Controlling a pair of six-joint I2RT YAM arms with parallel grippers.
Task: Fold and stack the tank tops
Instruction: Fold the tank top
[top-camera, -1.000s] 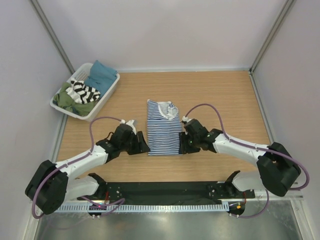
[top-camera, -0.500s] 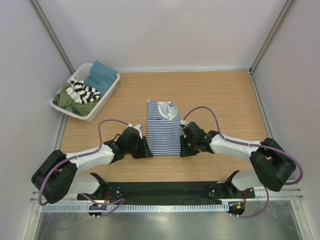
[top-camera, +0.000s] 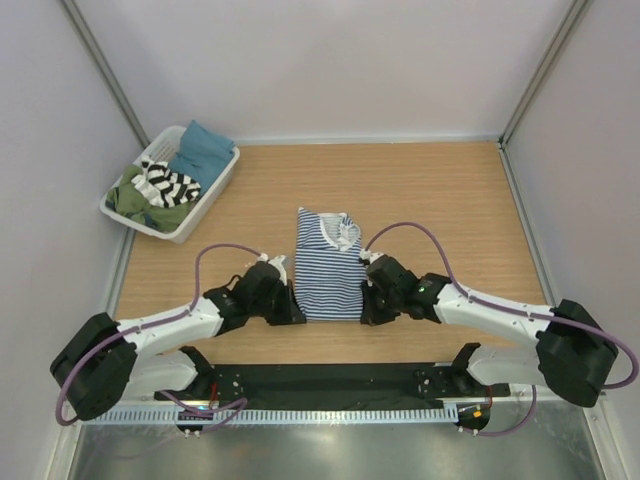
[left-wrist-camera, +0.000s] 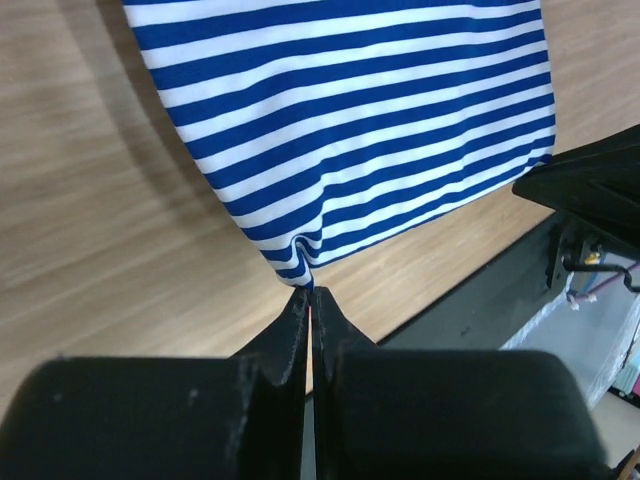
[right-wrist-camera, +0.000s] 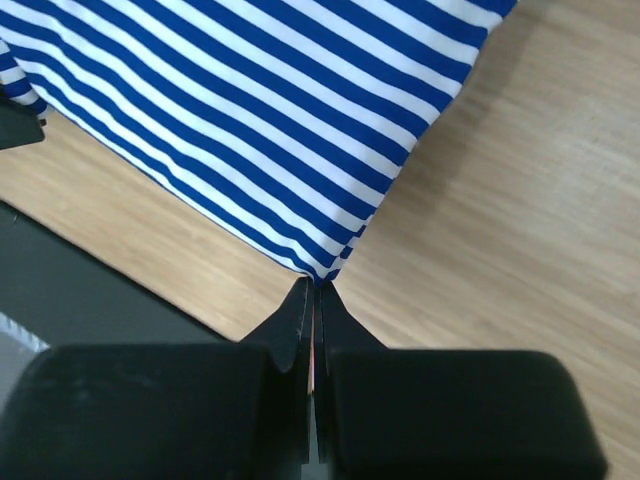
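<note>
Both arms' jaws are pinched shut on only the bottom corner tips of the navy-striped tank top (top-camera: 330, 270), so an uneven lift could slip one free.

Soft, even light comes from above, without glare. Shadows on the desk (top-camera: 450, 200) are faint and short. Wrist views are sharp on the striped tank top (left-wrist-camera: 350, 120), dark and blurry nearest the lens.

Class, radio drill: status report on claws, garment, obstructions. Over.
Left claw shut on near-left corner of navy-and-white tank top. Right claw shut on near-right corner. Garment flat, folded narrow. Basket far left, not in the way.
</note>
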